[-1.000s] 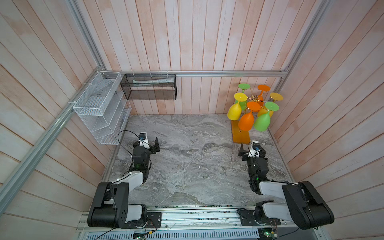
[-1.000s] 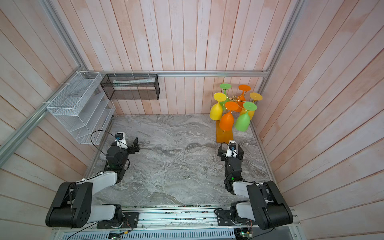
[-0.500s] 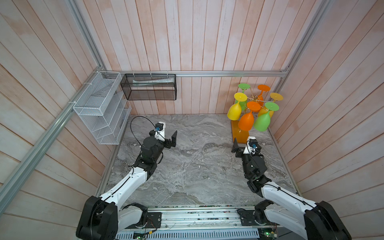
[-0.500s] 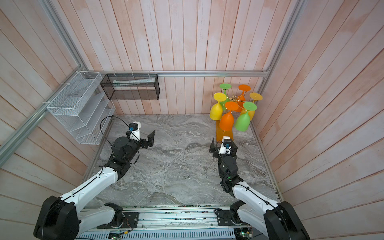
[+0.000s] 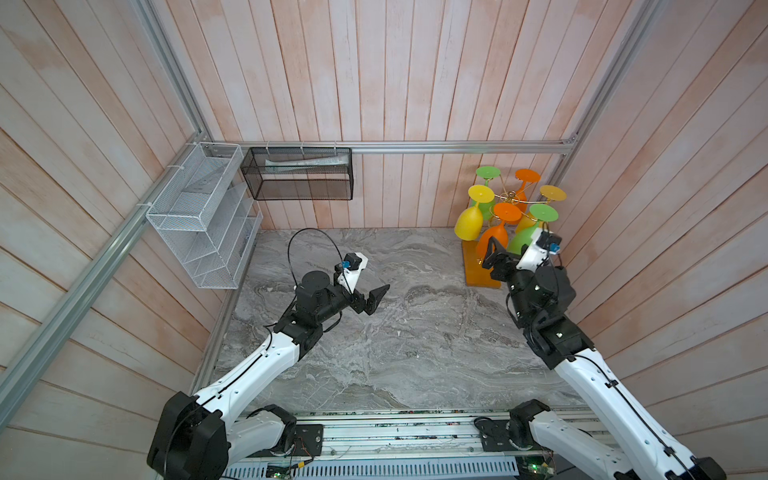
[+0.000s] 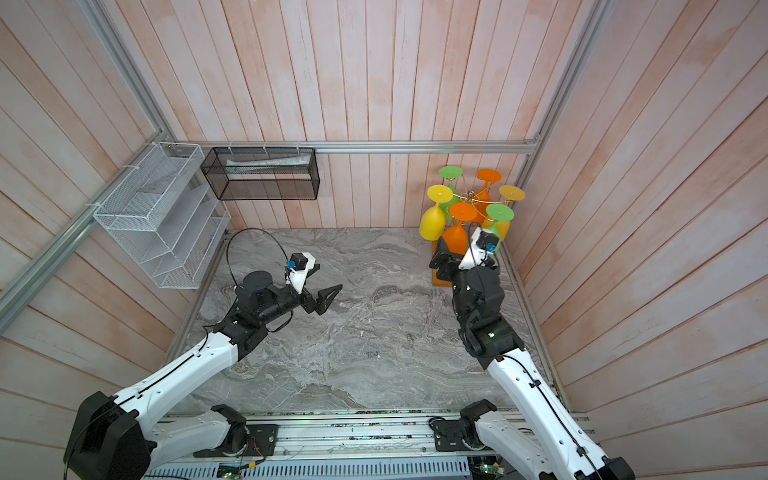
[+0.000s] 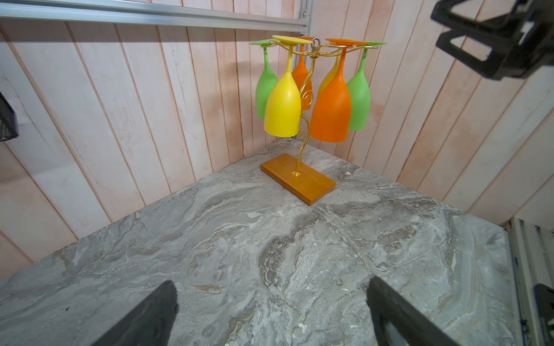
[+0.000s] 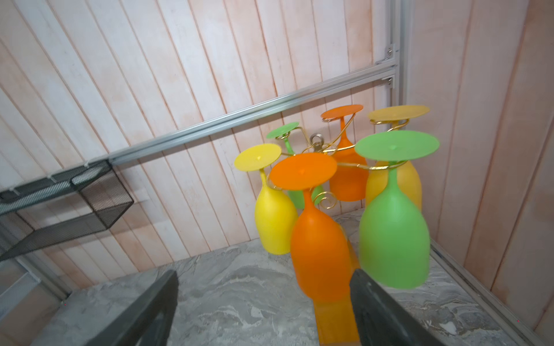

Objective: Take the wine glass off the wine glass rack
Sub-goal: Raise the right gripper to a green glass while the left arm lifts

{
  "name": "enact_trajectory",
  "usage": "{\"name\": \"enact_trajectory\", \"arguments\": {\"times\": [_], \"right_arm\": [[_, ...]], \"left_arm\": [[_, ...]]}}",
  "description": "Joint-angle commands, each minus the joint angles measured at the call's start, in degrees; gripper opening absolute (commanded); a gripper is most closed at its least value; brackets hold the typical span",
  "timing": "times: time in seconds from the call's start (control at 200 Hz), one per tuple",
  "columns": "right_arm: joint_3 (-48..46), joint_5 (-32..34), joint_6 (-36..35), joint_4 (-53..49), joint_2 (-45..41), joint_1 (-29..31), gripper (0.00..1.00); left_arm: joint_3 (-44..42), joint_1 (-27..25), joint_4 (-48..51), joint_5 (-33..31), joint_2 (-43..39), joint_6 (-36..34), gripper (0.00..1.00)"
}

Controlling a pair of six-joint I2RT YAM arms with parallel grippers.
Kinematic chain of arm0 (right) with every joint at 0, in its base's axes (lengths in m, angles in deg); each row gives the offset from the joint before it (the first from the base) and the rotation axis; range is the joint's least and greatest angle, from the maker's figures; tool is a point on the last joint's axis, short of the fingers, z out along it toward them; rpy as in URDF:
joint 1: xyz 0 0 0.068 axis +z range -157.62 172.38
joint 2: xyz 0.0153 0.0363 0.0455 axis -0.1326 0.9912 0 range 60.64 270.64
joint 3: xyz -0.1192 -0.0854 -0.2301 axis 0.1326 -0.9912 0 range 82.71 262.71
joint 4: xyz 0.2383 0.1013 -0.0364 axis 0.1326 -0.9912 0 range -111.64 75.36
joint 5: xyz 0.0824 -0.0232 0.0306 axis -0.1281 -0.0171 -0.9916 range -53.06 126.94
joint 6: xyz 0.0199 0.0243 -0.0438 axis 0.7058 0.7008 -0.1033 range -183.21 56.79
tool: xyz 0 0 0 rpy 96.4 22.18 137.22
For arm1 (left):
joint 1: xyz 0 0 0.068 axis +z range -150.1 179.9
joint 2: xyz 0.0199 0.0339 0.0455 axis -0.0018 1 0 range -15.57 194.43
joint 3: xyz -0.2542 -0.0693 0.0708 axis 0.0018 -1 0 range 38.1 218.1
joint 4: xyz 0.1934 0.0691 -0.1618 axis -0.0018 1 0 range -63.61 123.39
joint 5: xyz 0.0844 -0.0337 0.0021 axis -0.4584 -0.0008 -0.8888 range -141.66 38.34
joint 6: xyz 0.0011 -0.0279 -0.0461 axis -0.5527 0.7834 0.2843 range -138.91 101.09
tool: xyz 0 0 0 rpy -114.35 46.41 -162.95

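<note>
1. Marble tabletop (image 5: 395, 353): find the wine glass rack (image 7: 308, 182) in the far right corner, its base partly hidden from above.
2. Right gripper (image 8: 263, 274): jaws wide apart, empty, beside the orange wine glass (image 8: 320, 251).
3. Left gripper (image 7: 271, 283): jaws wide apart, empty.

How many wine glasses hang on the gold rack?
6, all on the rack: front orange, front green; yellow left, amber right; rear green, rear orange nearest the back wall. None seems hidden.

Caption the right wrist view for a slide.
Open right gripper facing the nearest orange wine glass, hung upside down on the gold rack.
</note>
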Motion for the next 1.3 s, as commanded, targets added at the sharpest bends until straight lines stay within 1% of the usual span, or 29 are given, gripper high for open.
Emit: {"name": "enact_trajectory", "arguments": {"times": [0.0, 0.07, 0.17, 0.25, 0.335, 0.44, 0.57, 0.635, 0.72, 0.875, 0.995, 1.15, 1.29], "right_arm": [[7.64, -18.18, 9.93, -11.45, 3.79, -9.04, 0.84], [12.24, -23.93, 12.5, -14.54, 6.5, -13.55, 0.82], [17.02, -28.13, 15.61, -16.39, 8.73, -19.13, 0.8], [19.96, -33.11, 18.92, -17.36, 10.78, -23.95, 0.77], [20.69, -39.56, 22.96, -16.82, 12.34, -28.87, 0.72], [19.14, -46.36, 27.73, -14.12, 13.42, -34.54, 0.66], [17.87, -51.26, 30.92, -12.06, 14.1, -40.61, 0.64], [17.52, -54.12, 32.35, -11.23, 15.06, -42.69, 0.62], [17.14, -56.26, 33.67, -9.88, 16.41, -43.85, 0.6], [17.12, -58.04, 36.29, -7.2, 19.04, -44.38, 0.58], [16.89, -59.05, 39.91, -2.98, 21.36, -44.37, 0.55], [19.02, -60.79, 42.32, -0.53, 25.3, -44.29, 0.54], [19.73, -60.99, 44.15, 1.2, 28.31, -44.11, 0.53]], "left_arm": [[1.05, -3.27, 2.54, 1.42, -1.48, -2.8, 1.0], [1.69, -5.71, 4.34, -0.27, -1.22, -4.55, 1.0], [2.3, -7.99, 5.17, -2.09, -1.23, -5.02, 1.0], [5.88, -9.41, 8.21, -3.92, -0.9, -4.5, 1.0], [11.33, -11.23, 12.13, -7.06, -0.14, -4.16, 1.0], [15.58, -12.6, 15.2, -9.37, 0.71, -6.37, 1.0], [13.02, -12.6, 12.03, -9.61, 0.15, -8.36, 1.0], [11.48, -12.6, 10.42, -9.07, -0.22, -8.82, 1.0], [9.49, -12.6, 8.33, -8.35, -1.3, -8.84, 1.0], [5.78, -12.59, 5.1, -6.32, -3.81, -9.02, 1.0], [5.0, -12.6, 5.33, -5.35, -4.86, -9.25, 1.0], [4.62, -12.55, 6.47, -5.88, -6.12, -10.3, 1.0], [4.22, -12.6, 6.78, -6.51, -6.6, -10.9, 1.0]]}}
